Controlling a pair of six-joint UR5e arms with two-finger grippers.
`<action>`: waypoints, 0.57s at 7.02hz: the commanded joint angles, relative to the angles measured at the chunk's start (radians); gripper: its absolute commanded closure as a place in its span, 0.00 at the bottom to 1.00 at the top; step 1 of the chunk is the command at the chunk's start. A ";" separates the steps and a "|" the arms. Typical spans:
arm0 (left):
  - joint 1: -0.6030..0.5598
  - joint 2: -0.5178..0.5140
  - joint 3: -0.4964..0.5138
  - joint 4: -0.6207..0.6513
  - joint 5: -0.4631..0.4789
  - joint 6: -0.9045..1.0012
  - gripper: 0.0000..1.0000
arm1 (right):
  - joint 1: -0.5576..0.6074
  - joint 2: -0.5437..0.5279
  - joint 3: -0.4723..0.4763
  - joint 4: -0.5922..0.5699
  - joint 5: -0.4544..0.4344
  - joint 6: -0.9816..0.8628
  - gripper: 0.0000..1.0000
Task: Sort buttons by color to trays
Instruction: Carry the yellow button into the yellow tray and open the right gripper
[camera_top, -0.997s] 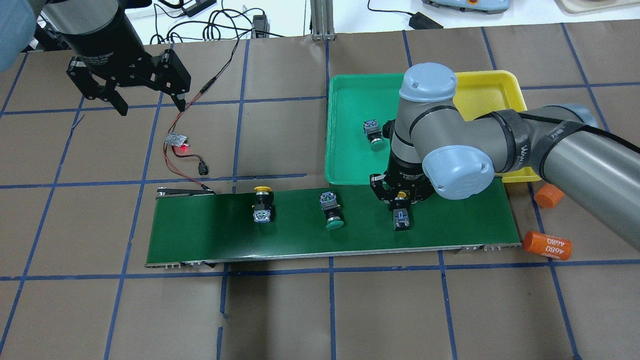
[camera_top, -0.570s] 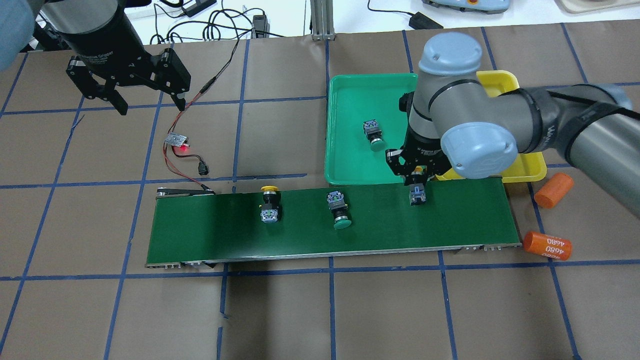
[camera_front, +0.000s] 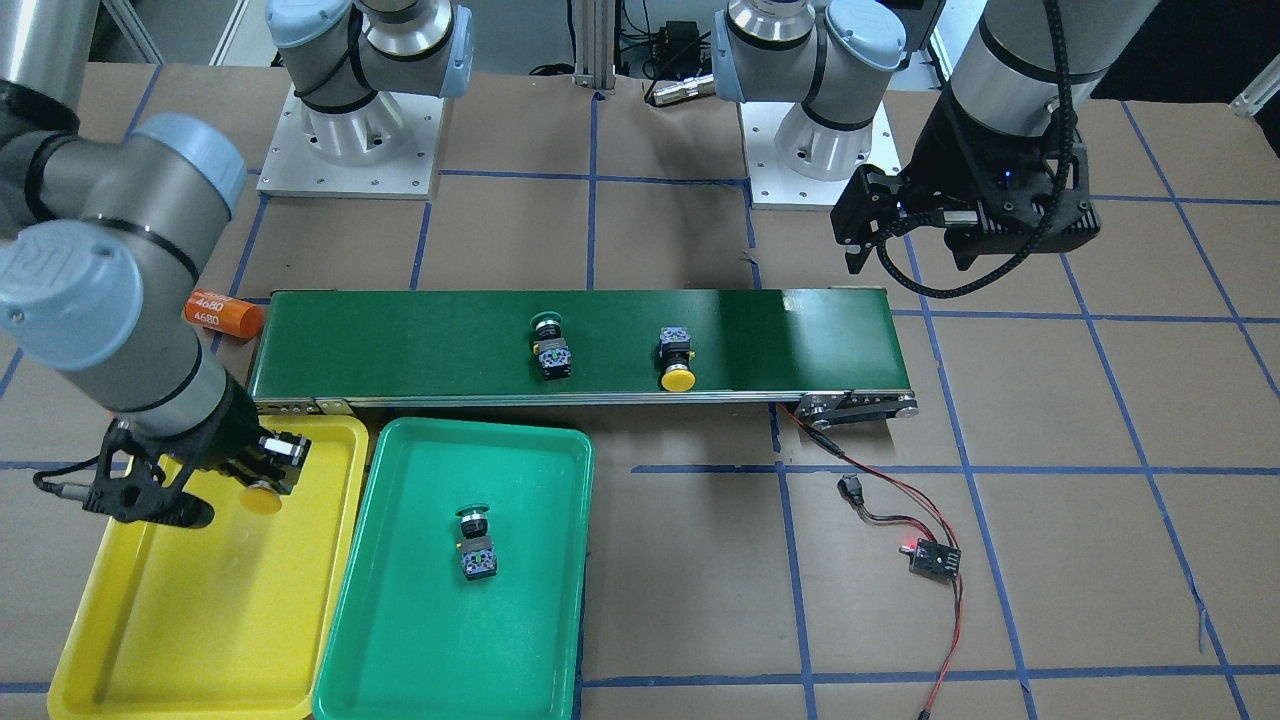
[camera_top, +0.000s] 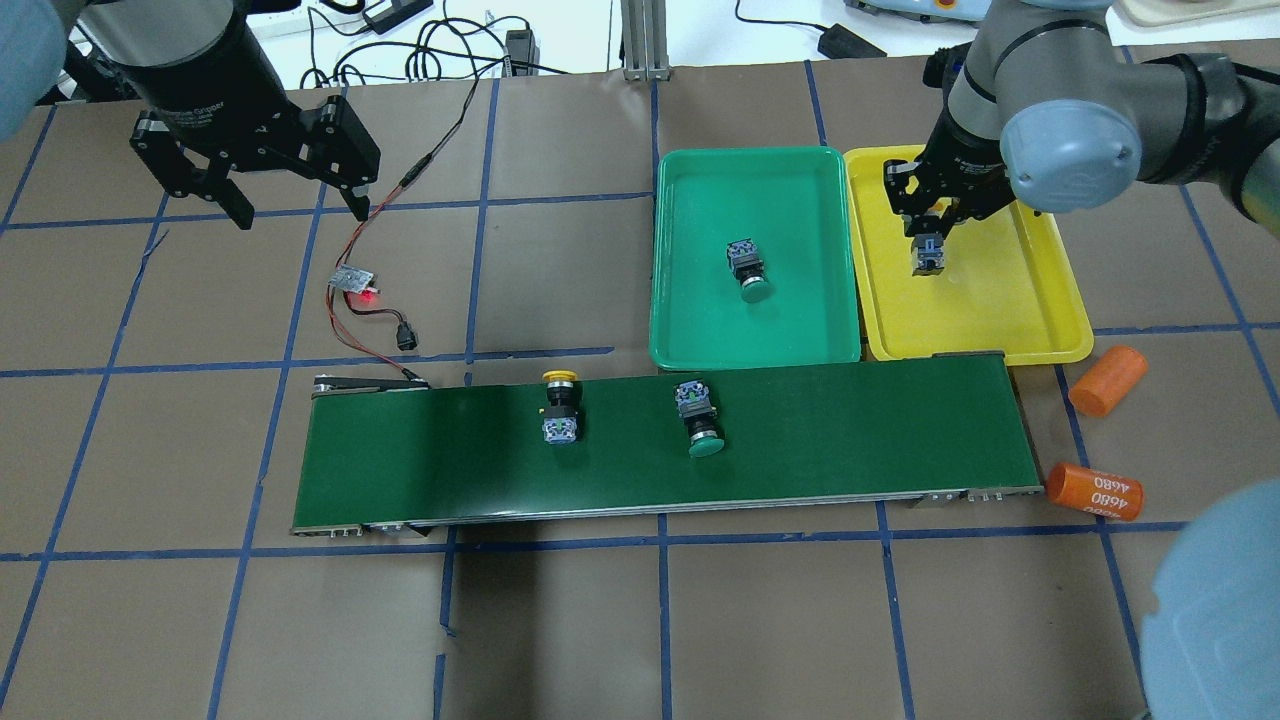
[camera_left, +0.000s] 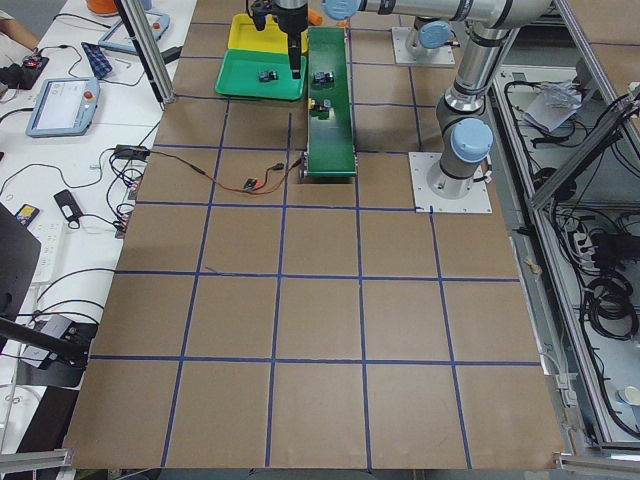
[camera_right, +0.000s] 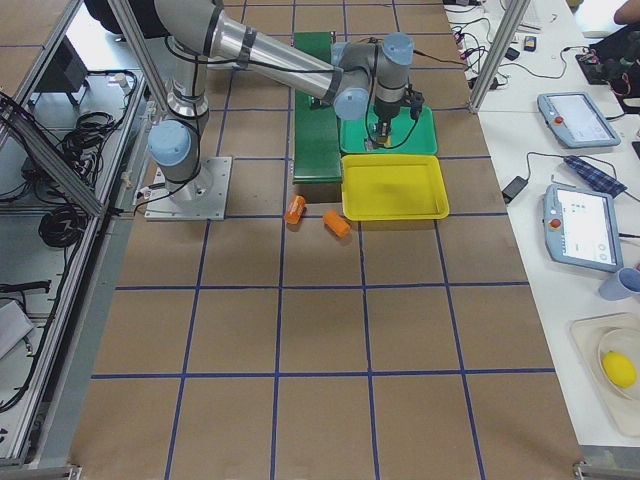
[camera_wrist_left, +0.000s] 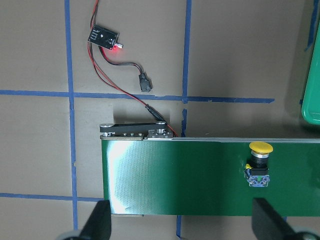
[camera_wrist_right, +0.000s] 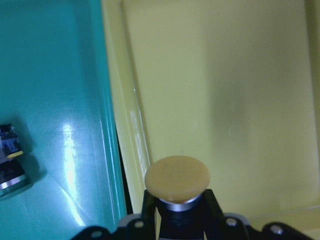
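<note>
Brown table gridded with blue tape.

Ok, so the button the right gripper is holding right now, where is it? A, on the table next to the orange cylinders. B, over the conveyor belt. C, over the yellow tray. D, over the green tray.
C: the right gripper is shut on the yellow-capped button inside the outline of the yellow tray, and the wrist view shows the cap against the tray's yellow floor.
</note>
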 joint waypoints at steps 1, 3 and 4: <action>-0.001 0.000 0.001 0.000 -0.002 0.001 0.00 | -0.031 0.072 -0.021 -0.064 0.001 -0.051 0.06; -0.001 -0.002 0.001 0.000 -0.002 0.001 0.00 | -0.037 0.052 -0.019 -0.049 0.009 -0.051 0.00; -0.001 0.001 -0.001 0.000 0.001 0.001 0.00 | -0.034 -0.009 -0.018 0.021 0.012 -0.050 0.00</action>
